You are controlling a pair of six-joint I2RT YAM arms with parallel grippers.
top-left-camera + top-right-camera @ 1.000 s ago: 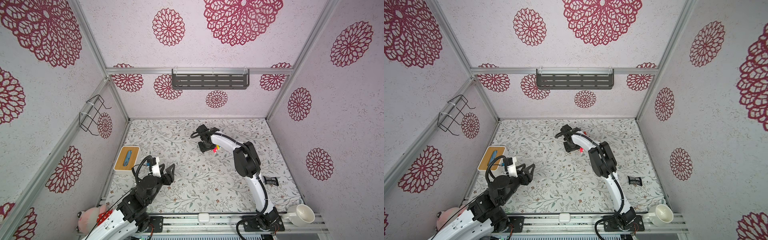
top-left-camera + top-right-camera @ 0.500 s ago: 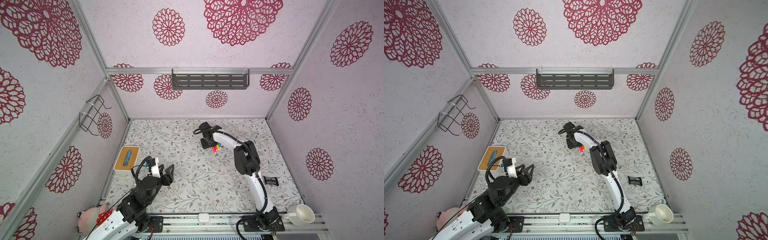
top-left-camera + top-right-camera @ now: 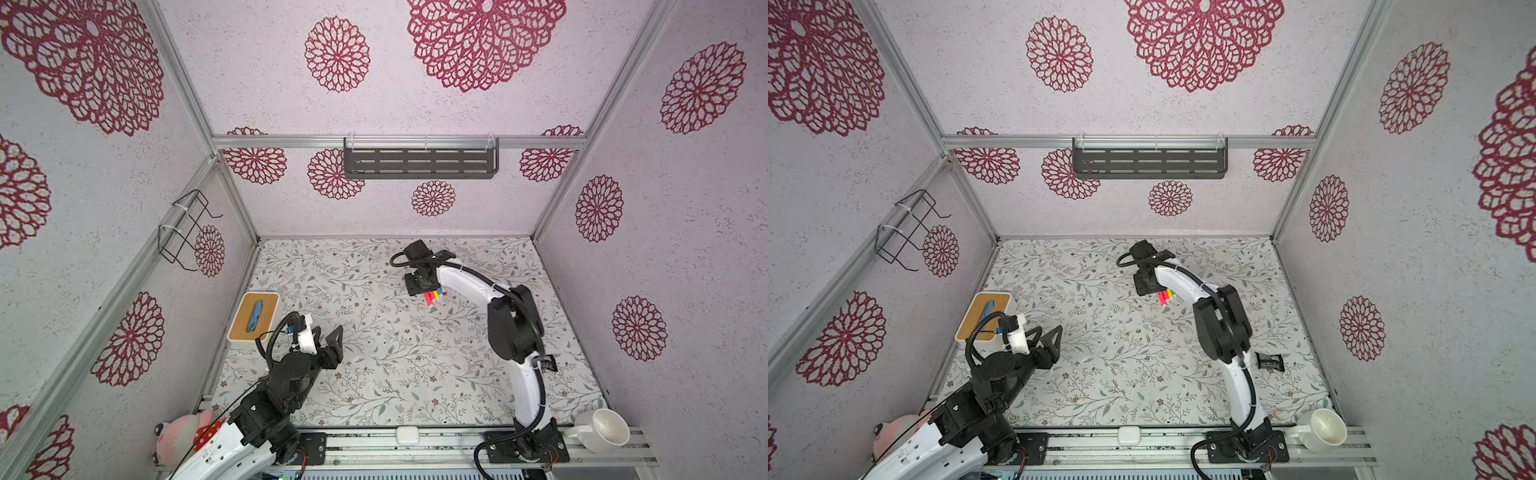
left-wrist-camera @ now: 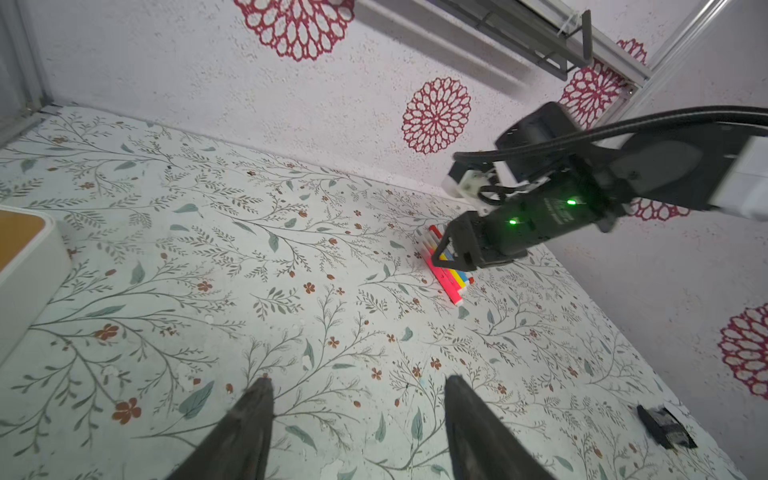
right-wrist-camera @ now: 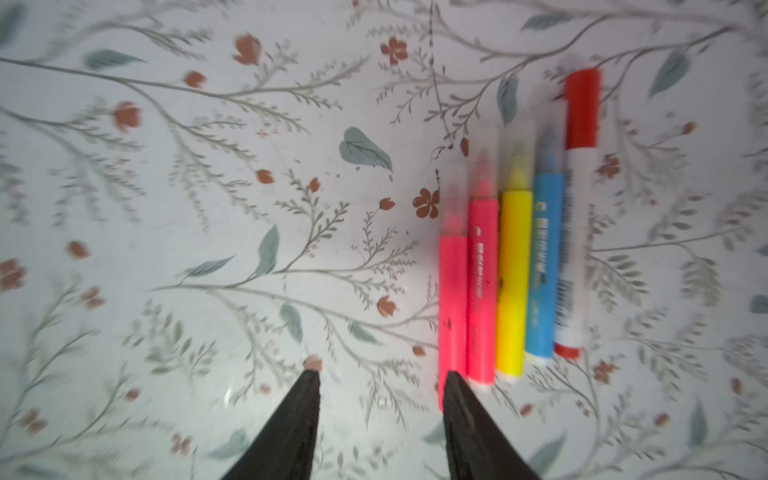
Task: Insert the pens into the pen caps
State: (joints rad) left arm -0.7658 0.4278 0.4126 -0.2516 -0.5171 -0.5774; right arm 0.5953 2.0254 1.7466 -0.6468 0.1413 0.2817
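Right wrist view: right tool (image 5: 381, 372) now parted, empty, backed off pens (image 5: 513, 282); caps (image 5: 517, 149) seemingly on, blurry; task likely finished; left tool (image 4: 359, 379) also parted, idle.

A wood-topped white box (image 3: 253, 318) sits at nine o'clock, a white mug (image 3: 606, 430) at four, a plush toy (image 3: 183, 434) at eight.
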